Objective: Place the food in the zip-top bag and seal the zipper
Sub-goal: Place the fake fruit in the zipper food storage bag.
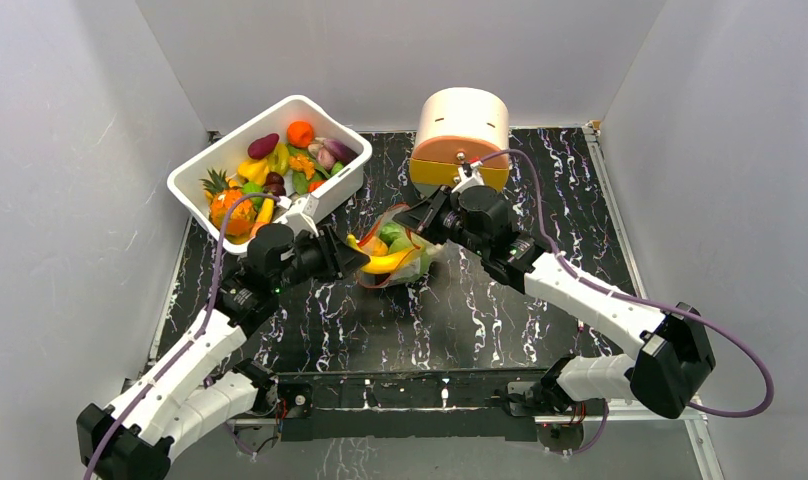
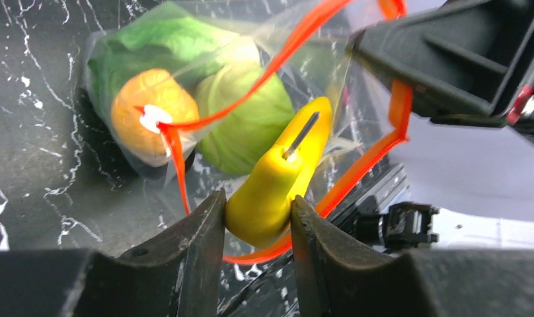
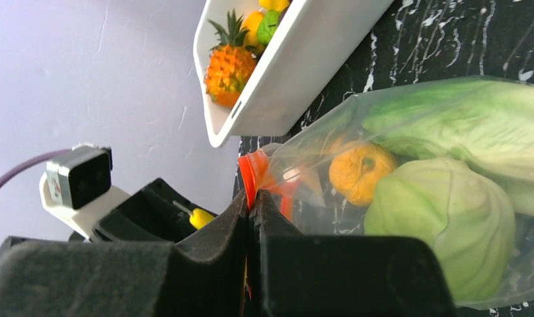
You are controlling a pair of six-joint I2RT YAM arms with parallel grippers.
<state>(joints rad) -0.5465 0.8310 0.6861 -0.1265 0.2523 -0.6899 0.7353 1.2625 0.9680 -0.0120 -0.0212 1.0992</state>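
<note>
1. Bag (image 1: 412,262): crinkly clear plastic on marbled worktop (image 1: 480,310), holding leafy lettuce (image 3: 462,119) and round cabbage (image 3: 443,218).
2. Left fingers (image 2: 198,244) clamp a smooth yellow banana (image 2: 277,185) at its mouth.
3. Right fingers (image 3: 211,251) pinch the orange-red zipper (image 3: 251,173).

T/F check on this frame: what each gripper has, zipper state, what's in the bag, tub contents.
1. The left gripper is shut on a yellow piece at the bag's mouth. True.
2. The zipper is sealed. False: the strip gapes open around the yellow piece.
3. The right gripper is open, clear of the bag. False: its jaws are shut on the mouth edge of the zip-top bag.
4. The cabbage and lettuce are inside the bag. True.
5. The white tub is empty. False: it holds a pineapple and other pieces.
</note>
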